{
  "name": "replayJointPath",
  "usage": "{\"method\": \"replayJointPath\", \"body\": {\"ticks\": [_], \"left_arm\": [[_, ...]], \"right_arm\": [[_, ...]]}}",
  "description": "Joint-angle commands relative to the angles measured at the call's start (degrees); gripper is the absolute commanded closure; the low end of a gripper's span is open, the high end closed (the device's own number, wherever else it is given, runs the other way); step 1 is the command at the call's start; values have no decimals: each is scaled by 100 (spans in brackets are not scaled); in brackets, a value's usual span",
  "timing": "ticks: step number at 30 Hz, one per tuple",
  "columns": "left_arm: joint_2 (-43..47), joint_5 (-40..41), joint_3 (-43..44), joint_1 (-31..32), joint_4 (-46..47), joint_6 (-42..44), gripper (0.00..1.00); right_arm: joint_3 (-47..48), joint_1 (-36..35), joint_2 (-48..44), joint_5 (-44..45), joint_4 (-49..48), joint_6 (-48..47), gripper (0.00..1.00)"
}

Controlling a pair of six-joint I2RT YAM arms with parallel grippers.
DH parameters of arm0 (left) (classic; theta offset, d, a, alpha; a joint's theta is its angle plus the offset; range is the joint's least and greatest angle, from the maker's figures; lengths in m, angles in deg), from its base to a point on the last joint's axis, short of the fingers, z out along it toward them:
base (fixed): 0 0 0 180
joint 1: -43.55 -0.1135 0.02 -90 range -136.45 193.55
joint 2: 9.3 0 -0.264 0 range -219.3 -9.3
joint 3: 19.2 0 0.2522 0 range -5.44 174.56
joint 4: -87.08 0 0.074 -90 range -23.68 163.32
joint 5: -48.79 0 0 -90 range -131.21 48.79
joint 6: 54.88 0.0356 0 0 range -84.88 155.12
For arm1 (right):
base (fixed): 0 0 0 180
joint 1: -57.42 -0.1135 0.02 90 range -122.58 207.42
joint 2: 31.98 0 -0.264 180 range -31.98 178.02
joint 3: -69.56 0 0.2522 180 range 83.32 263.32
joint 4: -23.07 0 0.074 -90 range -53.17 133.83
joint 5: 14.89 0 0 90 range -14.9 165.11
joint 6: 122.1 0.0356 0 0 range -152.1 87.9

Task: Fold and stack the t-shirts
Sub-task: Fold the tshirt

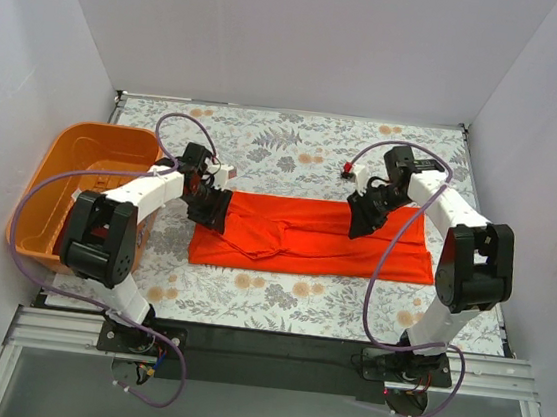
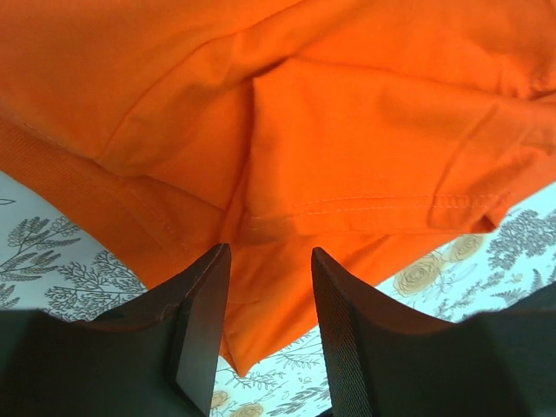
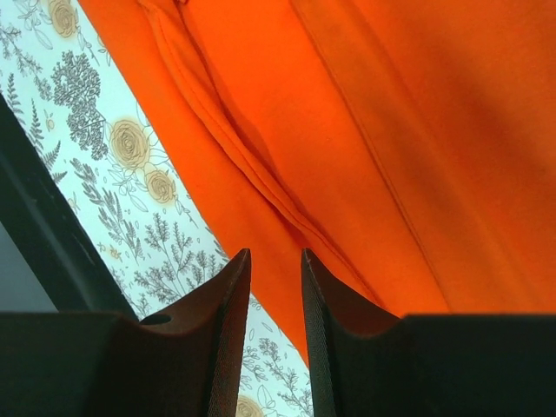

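Both pincers apart, low over the orange-red t-shirt (image 1: 315, 241).
My left pincer (image 2: 269, 261) gapes above the shirt's left end and my right pincer (image 3: 276, 261) above its far right part, neither clamping cloth. The shirt lies as a long band across the middle of the floral table (image 1: 295, 150), with the orange basket (image 1: 57, 168) at far left.

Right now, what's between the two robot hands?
Just the orange-red t-shirt, a long folded strip reaching from left hand to right hand, in the top view.

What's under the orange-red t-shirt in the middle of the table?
The bright orange-red cloth t-shirt lies on the floral-patterned table cover, which shows all around it. Anything else beneath is hidden by the cloth.
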Motion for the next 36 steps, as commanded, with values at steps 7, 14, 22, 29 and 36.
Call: {"method": "replayJointPath", "body": {"ticks": [7, 14, 22, 29, 36], "left_arm": [[-187, 140, 78, 105, 212, -80, 68], [-354, 149, 157, 114, 203, -106, 87], [-495, -106, 367, 114, 89, -264, 100], [-653, -273, 543, 114, -78, -256, 100], [-680, -291, 596, 114, -96, -264, 100]], "right_arm": [[-64, -286, -65, -432, -566, 373, 63], [-538, -1086, -644, -679, -1908, 725, 60], [-1049, -3043, -997, 832, -3696, 779, 57], [-909, -4162, -470, 1782, -4127, 436, 54], [-733, -4392, 40, 2037, -4276, 312, 44]]}}
